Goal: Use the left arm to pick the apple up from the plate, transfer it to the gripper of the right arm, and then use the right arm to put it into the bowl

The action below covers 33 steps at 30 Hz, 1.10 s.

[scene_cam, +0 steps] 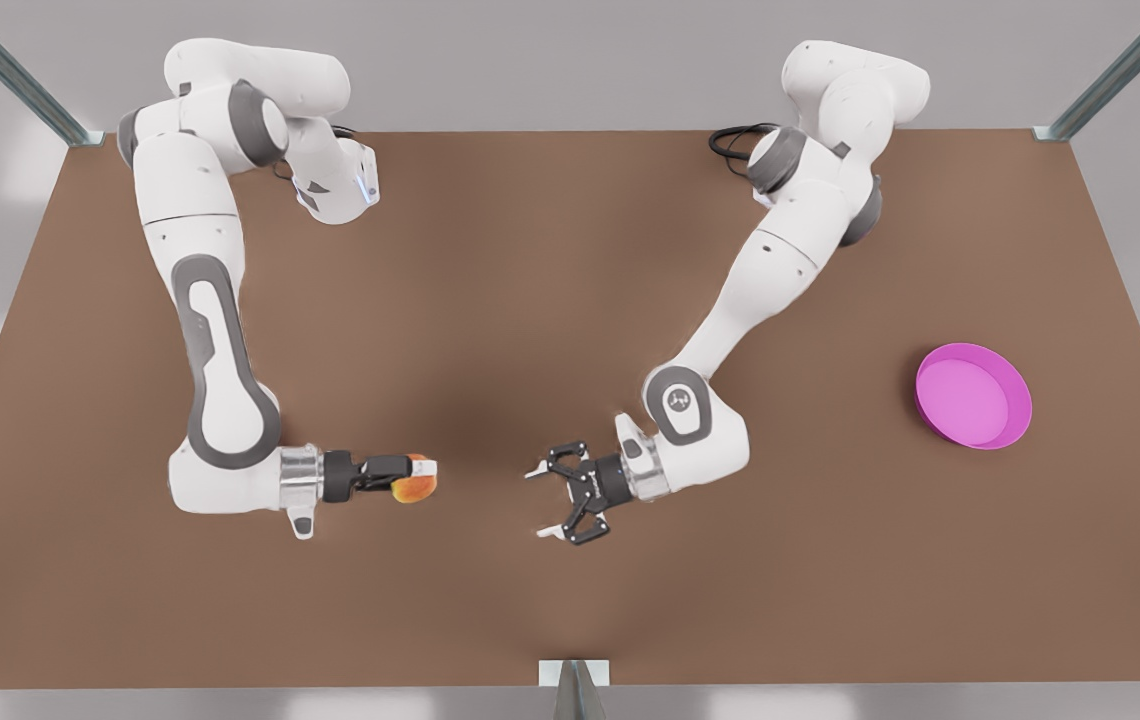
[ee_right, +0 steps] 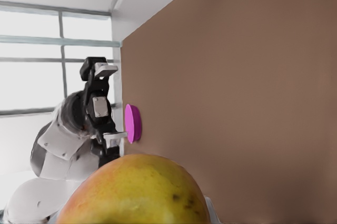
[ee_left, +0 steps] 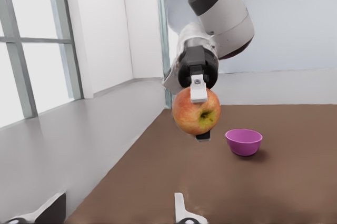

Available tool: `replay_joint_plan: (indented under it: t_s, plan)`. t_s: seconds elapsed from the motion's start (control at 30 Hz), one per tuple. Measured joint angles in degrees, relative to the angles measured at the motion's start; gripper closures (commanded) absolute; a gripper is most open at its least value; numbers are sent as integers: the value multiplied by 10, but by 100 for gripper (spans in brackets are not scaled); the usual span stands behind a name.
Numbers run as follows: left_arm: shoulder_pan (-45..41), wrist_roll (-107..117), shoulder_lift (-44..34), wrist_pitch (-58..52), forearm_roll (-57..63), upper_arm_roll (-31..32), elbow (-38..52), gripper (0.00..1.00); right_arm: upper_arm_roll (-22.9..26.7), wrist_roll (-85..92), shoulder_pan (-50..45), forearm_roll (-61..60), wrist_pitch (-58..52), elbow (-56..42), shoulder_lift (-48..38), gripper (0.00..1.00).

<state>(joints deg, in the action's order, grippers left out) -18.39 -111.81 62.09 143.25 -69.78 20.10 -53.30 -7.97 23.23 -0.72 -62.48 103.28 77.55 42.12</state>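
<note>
white arms, grey joints, black cables

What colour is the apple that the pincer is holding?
Yellow-orange with a red blush. The apple shows best in the left wrist view.

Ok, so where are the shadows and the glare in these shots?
Front view: a soft dark shadow mid-table, with even light elsewhere. Left wrist view: bright windows, and a faint shadow beside the bowl. Right wrist view: the window is washed out white, and the apple is evenly lit with no glare.
</note>
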Motion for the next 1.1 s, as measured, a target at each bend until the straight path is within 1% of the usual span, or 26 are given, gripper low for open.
replay_joint_plan:
  t_s: [0.07,0.13,0.2,0.27,0.3,0.33,0.37,0.4,0.47,0.53,0.67,0.87,1.0,1.03,1.07,1.1]
  plan:
    - [89,73,-39,-78,165,-21,-14,0,0,2,31,55,-18,3,-11,19]
    - [183,144,-118,-208,345,-26,-18,0,0,6,63,115,-38,3,-21,19]
    - [212,219,-199,-329,509,-27,-18,0,0,10,85,175,-54,3,-34,19]
    - [221,299,-279,-422,616,-40,-35,0,0,18,107,230,-66,4,-41,19]
    - [210,337,-340,-452,649,-73,-90,0,0,22,118,257,-72,7,-47,19]
    - [170,375,-412,-471,668,-135,-168,0,0,26,127,284,-77,17,-57,19]
    - [138,413,-461,-486,677,-180,-215,0,0,31,136,308,-81,25,-63,19]
    - [123,450,-498,-498,684,-204,-243,0,0,37,145,331,-84,32,-66,19]
    - [115,518,-546,-512,693,-224,-282,0,0,52,163,374,-89,42,-68,19]
    - [115,579,-541,-518,698,-227,-280,0,1,67,173,412,-90,44,-67,19]
    - [113,684,-483,-526,706,-230,-239,0,2,101,185,466,-76,46,-56,19]
    - [116,829,-471,-528,709,-230,-232,0,1,150,200,495,-21,98,-45,19]
    - [115,911,-470,-526,708,-230,-232,0,1,182,209,499,16,108,-35,19]
    - [115,929,-470,-525,708,-230,-232,0,1,189,210,500,23,109,-34,16]
    - [115,946,-470,-525,708,-230,-232,0,1,196,211,500,29,110,-34,8]
    - [114,963,-470,-525,708,-230,-232,0,1,202,211,501,33,111,-33,5]
